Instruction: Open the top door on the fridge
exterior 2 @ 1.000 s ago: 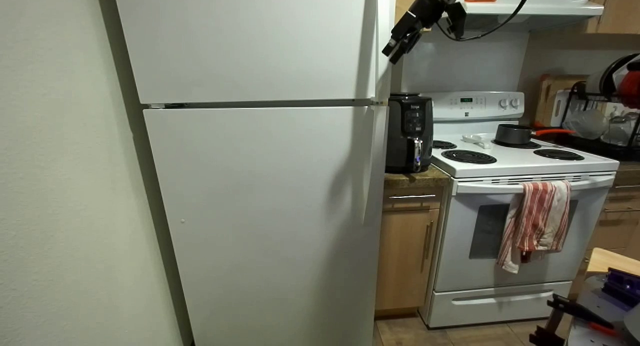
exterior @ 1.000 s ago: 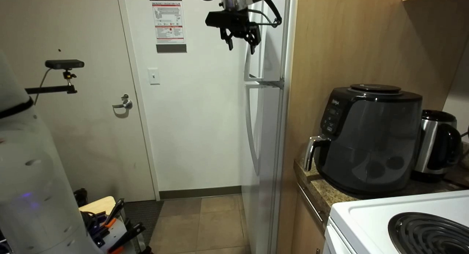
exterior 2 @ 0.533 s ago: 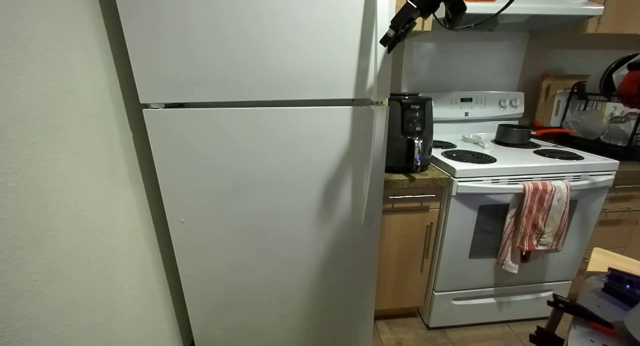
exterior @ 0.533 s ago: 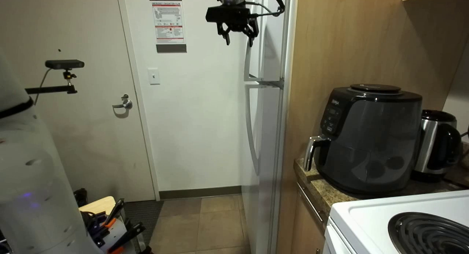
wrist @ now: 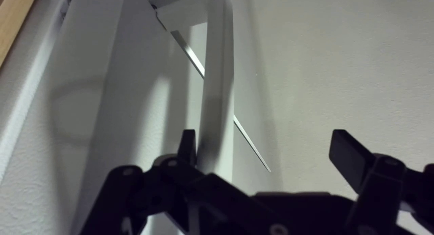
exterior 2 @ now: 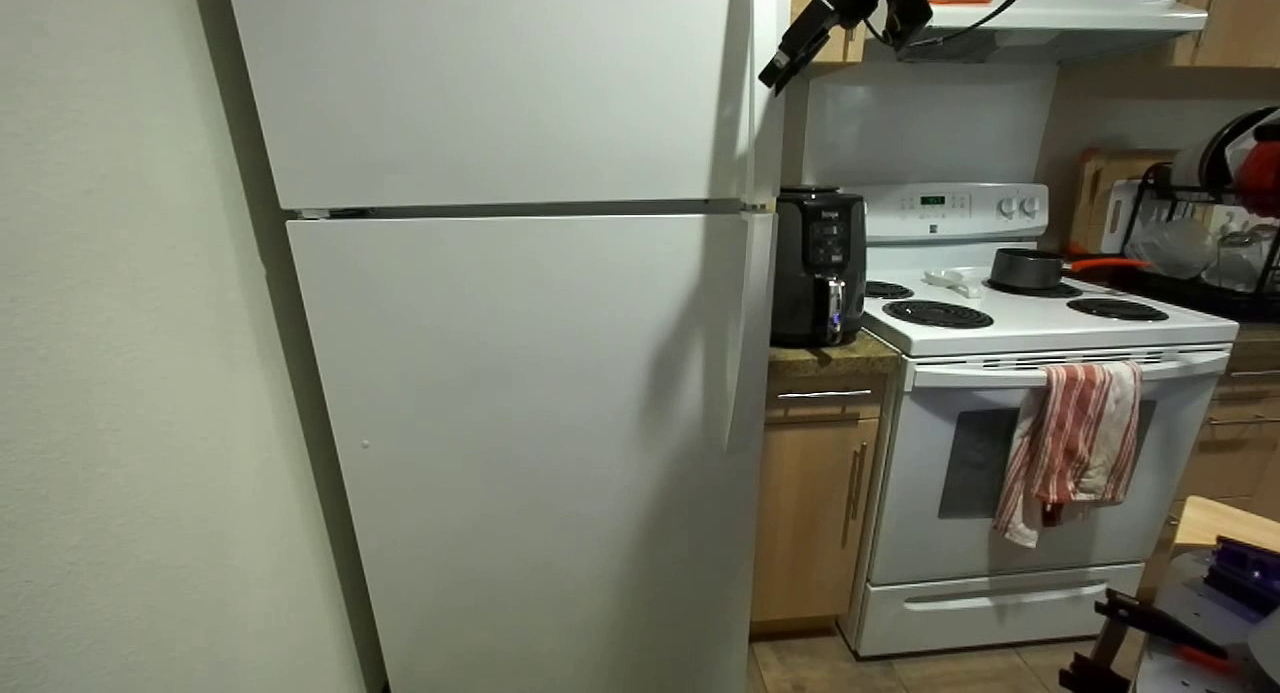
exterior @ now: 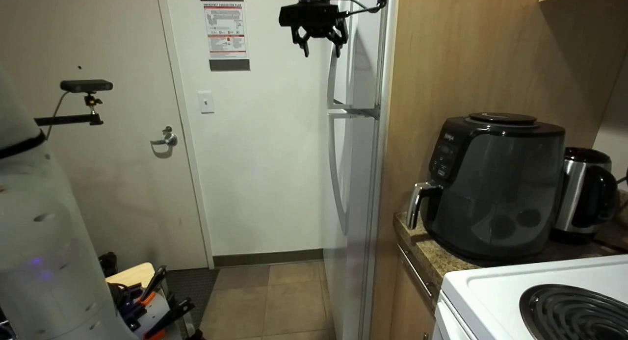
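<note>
The white fridge (exterior 2: 520, 433) stands with its top door (exterior 2: 500, 93) closed above the taller lower door. In both exterior views my gripper (exterior: 322, 54) (exterior 2: 772, 81) hangs at the top door's handle edge, pointing down. In the wrist view the gripper (wrist: 263, 140) is open, its fingers (wrist: 349, 160) wide apart. The white handle (wrist: 218, 65) of the top door (wrist: 145, 79) runs between the fingers, close beside the left one, which sits on the door side. I cannot tell whether that finger touches the handle. In an exterior view the handle (exterior: 331, 82) is partly behind the gripper.
A black air fryer (exterior: 495, 188) and a kettle (exterior: 584, 197) stand on the counter beside the fridge. A wooden panel (exterior: 441, 55) flanks it. A white stove (exterior 2: 1040, 313) and range hood (exterior 2: 1060, 13) stand further along. A wall (exterior 2: 110, 323) stands near the fridge's far side.
My gripper has moved up along the handle of the top door, staying open. The top door has not moved.
</note>
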